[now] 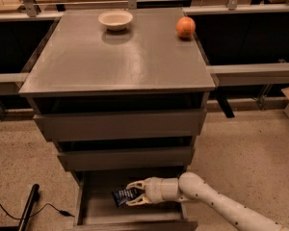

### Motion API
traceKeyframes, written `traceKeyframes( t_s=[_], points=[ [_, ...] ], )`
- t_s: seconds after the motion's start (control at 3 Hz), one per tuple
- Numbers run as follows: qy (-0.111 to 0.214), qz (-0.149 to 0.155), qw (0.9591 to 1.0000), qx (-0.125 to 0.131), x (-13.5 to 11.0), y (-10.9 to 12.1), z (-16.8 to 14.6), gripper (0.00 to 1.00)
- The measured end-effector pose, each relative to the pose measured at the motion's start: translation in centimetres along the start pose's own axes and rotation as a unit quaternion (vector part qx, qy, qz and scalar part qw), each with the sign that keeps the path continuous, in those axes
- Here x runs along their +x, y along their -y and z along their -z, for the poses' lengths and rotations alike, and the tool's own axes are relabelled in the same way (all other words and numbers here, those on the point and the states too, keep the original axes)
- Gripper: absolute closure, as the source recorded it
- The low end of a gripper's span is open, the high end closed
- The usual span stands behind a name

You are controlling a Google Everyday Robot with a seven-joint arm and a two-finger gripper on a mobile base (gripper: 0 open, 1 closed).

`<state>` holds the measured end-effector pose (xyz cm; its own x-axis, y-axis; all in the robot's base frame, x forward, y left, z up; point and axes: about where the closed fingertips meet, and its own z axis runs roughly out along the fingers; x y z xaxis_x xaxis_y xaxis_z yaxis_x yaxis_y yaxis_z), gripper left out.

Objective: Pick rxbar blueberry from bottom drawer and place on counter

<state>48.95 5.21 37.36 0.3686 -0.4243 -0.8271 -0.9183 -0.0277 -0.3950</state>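
The rxbar blueberry [121, 196] has white print on its dark wrapper, too small to read. It is inside the open bottom drawer [135, 214], pinched at its right end between the two fingers of the claw [133, 194], which reaches in from the drawer's right. Well above the drawer, the grey-brown surface [120, 61] carries a pale bowl [115, 19] and an orange [185, 27]. Left of the drawer, a black rod [29, 208] lies on the speckled floor [250, 148].
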Motion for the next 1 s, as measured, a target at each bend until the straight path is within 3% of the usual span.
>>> traceKeyframes(
  t_s=[0.33, 0.67, 1.0],
  points=[
    [0.058, 0.025, 0.9979, -0.016, -9.7, 3.4, 5.9, 1.00],
    [0.076, 0.043, 0.9957, -0.030, -15.1, 5.7, 9.2, 1.00],
    [0.048, 0.055, 0.9968, -0.034, -20.1, 8.4, 12.6, 1.00]
  ],
)
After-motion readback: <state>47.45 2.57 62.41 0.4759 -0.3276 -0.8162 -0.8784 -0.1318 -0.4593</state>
